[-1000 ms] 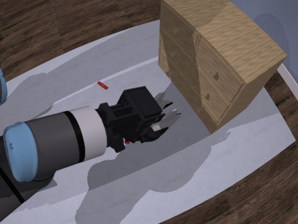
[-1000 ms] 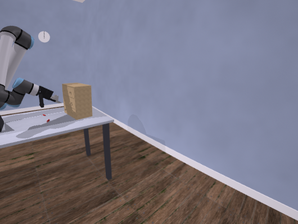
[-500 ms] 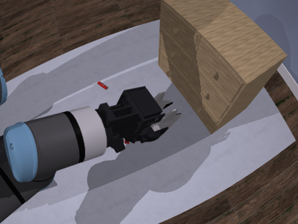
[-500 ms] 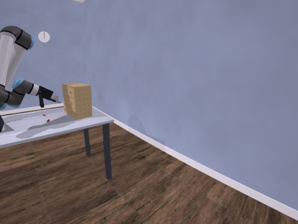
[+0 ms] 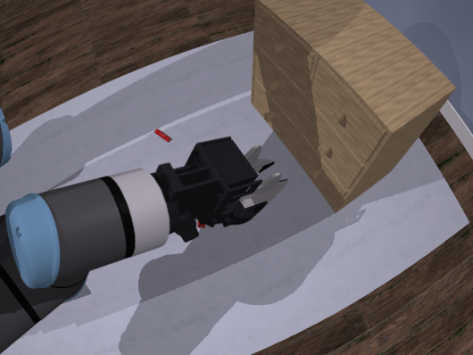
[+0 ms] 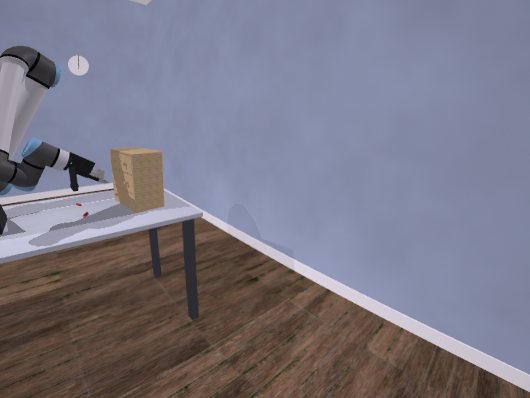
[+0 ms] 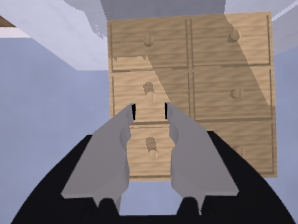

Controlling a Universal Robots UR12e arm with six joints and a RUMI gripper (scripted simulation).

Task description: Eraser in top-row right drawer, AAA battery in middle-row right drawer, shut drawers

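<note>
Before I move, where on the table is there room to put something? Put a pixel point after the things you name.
In the top view: between the upper red piece (image 5: 162,135) (image 6: 78,204) and the chest (image 5: 357,89) (image 6: 148,180) (image 7: 215,45), and along the table's (image 5: 286,317) (image 6: 180,202) (image 7: 165,7) lower edge. Crowded: at the gripper (image 5: 279,173) (image 6: 106,182) (image 7: 150,104), partly hiding the lower red piece (image 5: 201,225) (image 6: 85,214).

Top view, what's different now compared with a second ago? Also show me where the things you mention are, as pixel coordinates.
Nothing visibly changed: the gripper (image 5: 279,172) (image 6: 106,181) (image 7: 150,104) stays in front of the chest (image 5: 352,98) (image 6: 149,180) (image 7: 215,95), fingers apart, nothing taken or let go. The chest and both small red items (image 5: 163,135) (image 6: 78,204) stayed put, one partly hidden by the gripper.
</note>
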